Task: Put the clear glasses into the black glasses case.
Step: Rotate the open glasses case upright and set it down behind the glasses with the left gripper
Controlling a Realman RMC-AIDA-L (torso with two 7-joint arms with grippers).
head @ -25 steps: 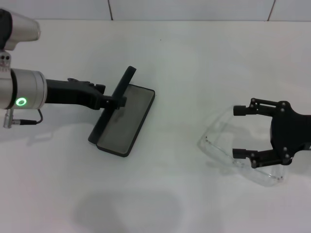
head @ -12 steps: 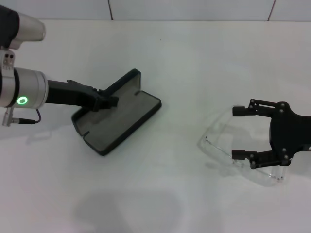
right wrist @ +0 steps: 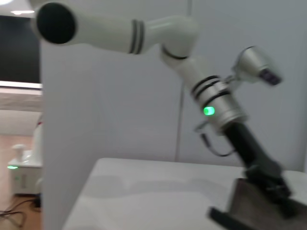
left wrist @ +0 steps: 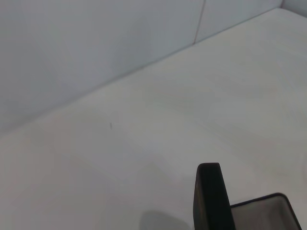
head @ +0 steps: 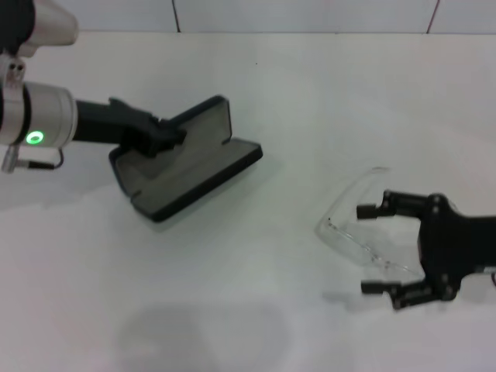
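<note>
1. Left arm: silver-white cylinder wrist, green ring LED, thin black cable loop, matte black forearm section.
2. Left claw: black.
3. Right claw: black linkage fingers, squared tips, visible pivot screws.

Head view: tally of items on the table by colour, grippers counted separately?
Black: 1, the black glasses case, lying open
Clear: 1, the clear glasses
Grippers: 2, left gripper at the case lid, right gripper open above the glasses
Total: 2 items, 2 grippers
</note>
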